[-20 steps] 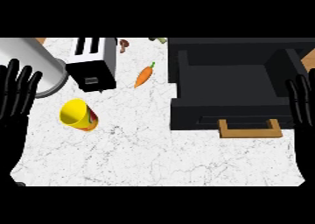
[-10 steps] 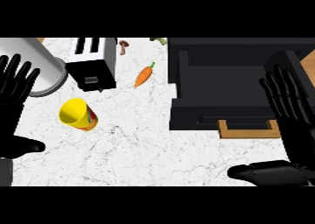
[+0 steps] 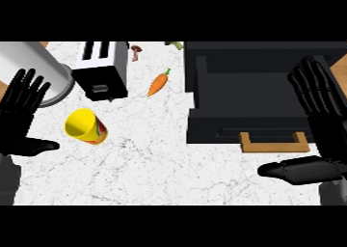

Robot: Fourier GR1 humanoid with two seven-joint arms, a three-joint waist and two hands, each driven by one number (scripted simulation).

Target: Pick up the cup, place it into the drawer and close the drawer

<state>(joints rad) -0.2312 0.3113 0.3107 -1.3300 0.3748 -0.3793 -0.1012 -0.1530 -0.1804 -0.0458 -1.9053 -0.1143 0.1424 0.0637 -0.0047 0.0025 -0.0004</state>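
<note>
The cup (image 3: 86, 127) stands upright on the counter (image 3: 148, 164), its mouth facing up, just at three o'clock of the left hand (image 3: 18, 118). Both hands have straight, spread fingers and hold nothing. The right hand (image 3: 324, 125) is well apart, beside the drawer (image 3: 265, 91), so I judge the left hand is better placed for the cup.

The setting is a kitchen. A white marbled bench (image 3: 134, 164) carries a toaster (image 3: 101, 70), a carrot (image 3: 158, 84), a mushroom (image 3: 136, 50), a yellow cup (image 3: 85, 126) and a black drawer unit (image 3: 255, 91).
</note>
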